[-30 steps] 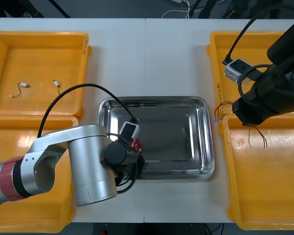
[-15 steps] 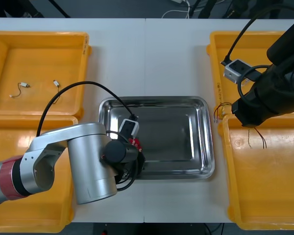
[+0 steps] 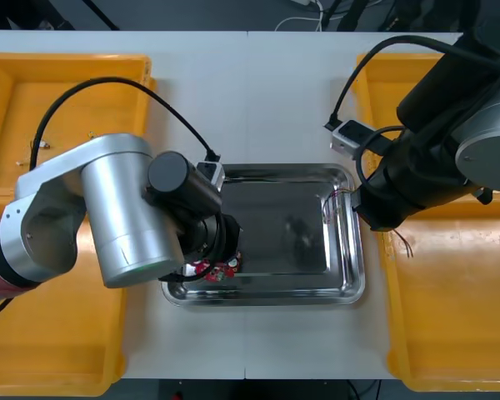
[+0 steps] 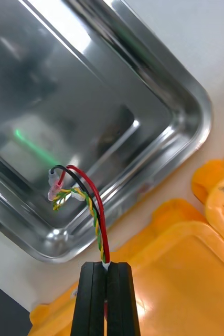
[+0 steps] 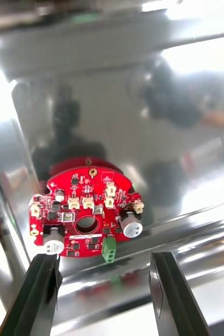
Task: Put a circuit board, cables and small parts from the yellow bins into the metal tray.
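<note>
Light table (image 3: 258, 100), round red circuit board (image 5: 85, 215) lying in near-left corner of metal tray (image 3: 283, 208), left gripper (image 5: 104, 262) spread above it, right gripper (image 4: 106, 270) clamped on red and yellow cable (image 4: 97, 223) over tray's right edge.

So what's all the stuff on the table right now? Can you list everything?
table: one, white, under everything.
yellow bins: four, yellow, two at each side of the table.
metal tray: one, shiny silver, in the middle between the bins.
circuit board: one, round and red, lying in the tray's near left corner.
red and yellow cable: one, hanging over the tray's right edge.
loose cables: two thin ones, in the far left bin.
left hand: one, black fingers, open, over the tray by the board.
right hand: one, black fingers, shut on the red and yellow cable.
</note>
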